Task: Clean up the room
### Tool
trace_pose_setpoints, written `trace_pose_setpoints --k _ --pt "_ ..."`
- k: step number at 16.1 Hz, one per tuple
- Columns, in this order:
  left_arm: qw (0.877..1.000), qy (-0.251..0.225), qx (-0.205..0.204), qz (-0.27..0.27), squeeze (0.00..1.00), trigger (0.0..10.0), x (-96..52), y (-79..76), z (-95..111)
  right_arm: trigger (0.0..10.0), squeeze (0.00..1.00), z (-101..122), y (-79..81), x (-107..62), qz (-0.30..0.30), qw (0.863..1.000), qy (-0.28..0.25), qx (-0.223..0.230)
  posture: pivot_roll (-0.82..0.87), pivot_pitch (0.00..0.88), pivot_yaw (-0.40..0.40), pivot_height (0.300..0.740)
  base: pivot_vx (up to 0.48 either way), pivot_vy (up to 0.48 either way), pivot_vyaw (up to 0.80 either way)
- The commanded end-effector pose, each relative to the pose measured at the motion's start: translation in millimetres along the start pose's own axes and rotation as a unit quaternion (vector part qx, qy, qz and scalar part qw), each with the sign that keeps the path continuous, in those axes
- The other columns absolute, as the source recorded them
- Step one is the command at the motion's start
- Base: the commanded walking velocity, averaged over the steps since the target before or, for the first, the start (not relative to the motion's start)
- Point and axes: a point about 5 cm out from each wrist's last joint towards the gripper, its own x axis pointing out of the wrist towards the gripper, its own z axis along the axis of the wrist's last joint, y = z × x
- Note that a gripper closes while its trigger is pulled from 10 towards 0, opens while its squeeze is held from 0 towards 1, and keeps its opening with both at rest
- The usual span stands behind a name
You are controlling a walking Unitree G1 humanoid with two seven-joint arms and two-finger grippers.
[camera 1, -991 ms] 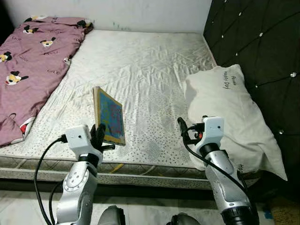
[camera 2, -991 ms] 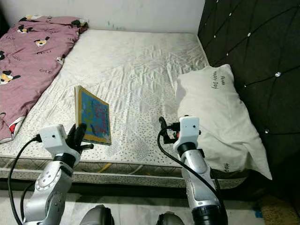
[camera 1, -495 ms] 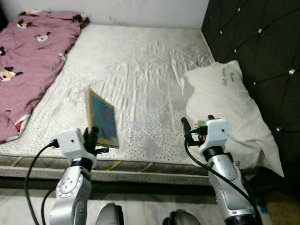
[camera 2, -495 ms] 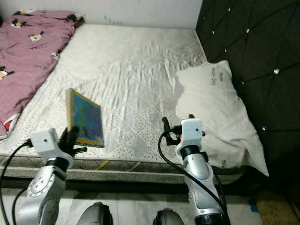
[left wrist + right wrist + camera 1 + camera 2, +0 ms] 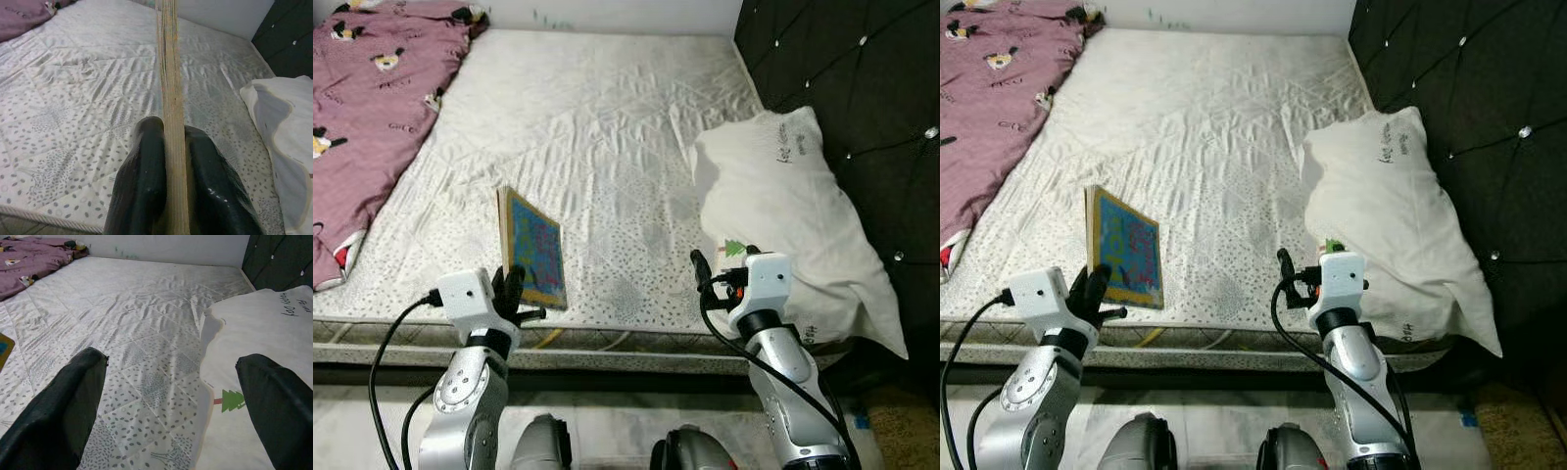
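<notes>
A thin book (image 5: 532, 249) with a blue, colourful cover stands upright on its edge above the mattress's near edge. My left gripper (image 5: 512, 290) is shut on its lower edge; the left wrist view shows the book's page edge (image 5: 170, 98) pinched between the two black fingers (image 5: 144, 181). My right gripper (image 5: 717, 268) is open, held over the near edge of the mattress beside the white pillow (image 5: 787, 206), with nothing between its fingers (image 5: 63, 406).
The white quilted mattress (image 5: 597, 127) lies ahead. A pink cartoon-print blanket (image 5: 372, 108) covers its far left side. A black padded headboard (image 5: 862, 88) runs along the right. A pale floor (image 5: 362, 431) shows below the bed's edge.
The camera has shifted, so the bed sits a little differently in view. The book stays upright in my left gripper. Both arms keep about the same pose.
</notes>
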Motion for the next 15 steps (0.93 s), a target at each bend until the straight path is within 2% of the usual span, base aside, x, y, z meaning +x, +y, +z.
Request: trace_pose_setpoints --k 1,3,7,11,15 --pt "1.0 -0.012 0.003 -0.003 0.0 10.0 -1.1 -0.6 5.7 10.0 0.0 -1.7 -0.9 -2.5 -0.003 1.0 0.005 0.006 0.02 0.19 -0.003 0.641 0.0 0.0 0.0" --pt "1.0 -0.013 0.004 -0.005 0.0 10.0 1.4 -1.5 7.0 10.0 0.0 -2.4 -0.5 -1.3 0.0 1.0 0.006 0.008 0.02 0.182 -0.003 0.611 0.0 0.0 0.0" --pt "1.0 -0.027 0.006 -0.011 0.0 10.0 2.5 -4.0 10.1 10.0 0.0 -3.0 -0.7 0.4 0.004 1.0 0.008 0.001 0.01 0.174 -0.005 0.607 0.0 0.0 0.0" --pt "0.999 -0.03 0.0 -0.014 0.0 10.0 3.0 -4.7 10.6 10.0 0.0 -4.5 -2.0 2.1 0.006 1.0 0.01 -0.004 0.01 0.169 -0.009 0.607 0.308 0.0 0.0" --pt "0.999 -0.029 -0.003 -0.016 0.0 10.0 2.0 -5.4 9.5 10.0 0.0 -5.7 -1.5 2.9 0.009 1.0 0.012 -0.006 0.01 0.174 -0.01 0.607 0.48 0.0 0.0"
